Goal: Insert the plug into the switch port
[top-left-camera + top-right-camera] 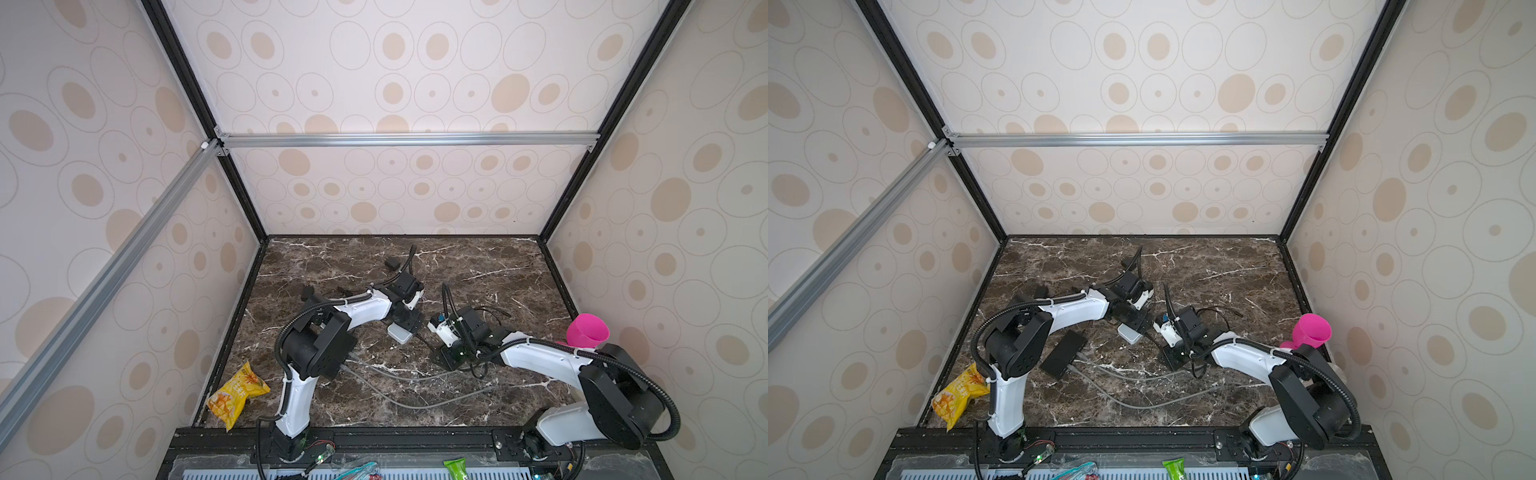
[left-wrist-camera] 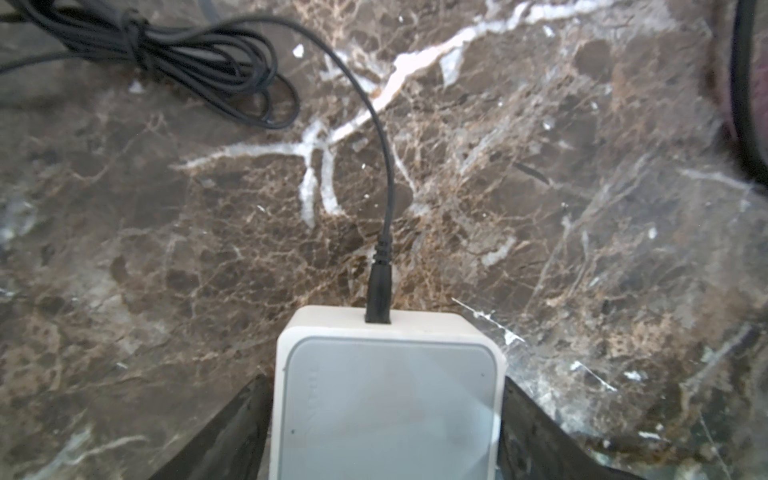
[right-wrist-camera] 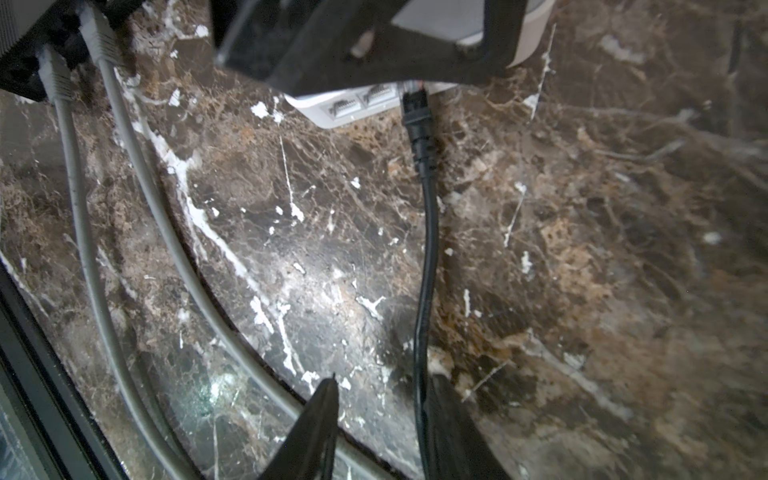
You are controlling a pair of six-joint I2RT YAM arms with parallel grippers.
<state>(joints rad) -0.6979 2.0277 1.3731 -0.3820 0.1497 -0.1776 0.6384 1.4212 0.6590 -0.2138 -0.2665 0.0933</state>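
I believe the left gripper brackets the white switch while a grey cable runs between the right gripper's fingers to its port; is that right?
Not quite: that cable is black, not grey, as the right wrist view shows; the rest holds.

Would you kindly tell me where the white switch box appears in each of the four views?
In a top view: white switch box mid-table, under the left gripper.
In a top view: the same spot, mid-table.
Left wrist: close up, flanked by the gripper's fingers.
Right wrist: port face at the black cable's end, partly hidden by the left gripper.
Shared landmark: the left gripper over it.
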